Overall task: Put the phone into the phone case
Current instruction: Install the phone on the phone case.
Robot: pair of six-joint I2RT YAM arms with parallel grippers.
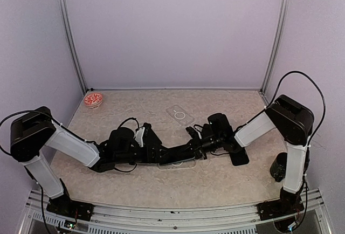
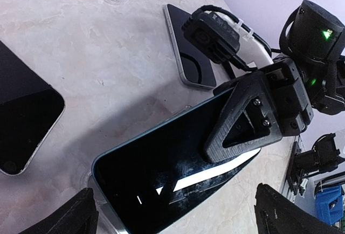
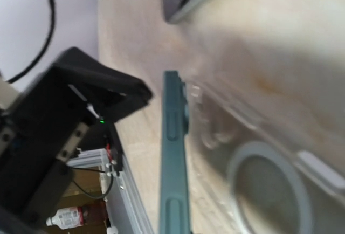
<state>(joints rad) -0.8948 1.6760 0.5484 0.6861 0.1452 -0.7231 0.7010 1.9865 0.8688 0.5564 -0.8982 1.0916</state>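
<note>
**Phone insertion under way: one end at the case, the other end raised**

In the top view, both arms meet at the centre of the pale marbled table [image 1: 226,185]. The right gripper [image 2: 221,142] is closed on the teal-edged phone [image 2: 161,185], a slab with a dark glass screen. One black triangular finger lies flat on the screen at centre right of the left wrist view. The finger beneath is hidden, so the grip is inferred from the edge-on line of the phone down the middle of the right wrist view.

The left gripper [image 2: 180,216] stands fully open and holds nothing. Its two fingers show at the lower corners of its own view, one to each side of the phone.

The transparent plastic phone case [image 3: 269,191], marked with a pale ring, lies directly under the phone. In the right wrist view, phone and case meet toward the upper middle of the frame and spread apart toward the bottom, so the phone is tilted, not seated.

Judged from this, pick-up and alignment are done. Lowering the raised end and pressing the edges into the case rim are left to do. Whether the far end is already tucked under the rim cannot be told. A second transparent case [image 1: 180,115] and a black phone [image 1: 237,157] lie apart, untouched.
</note>
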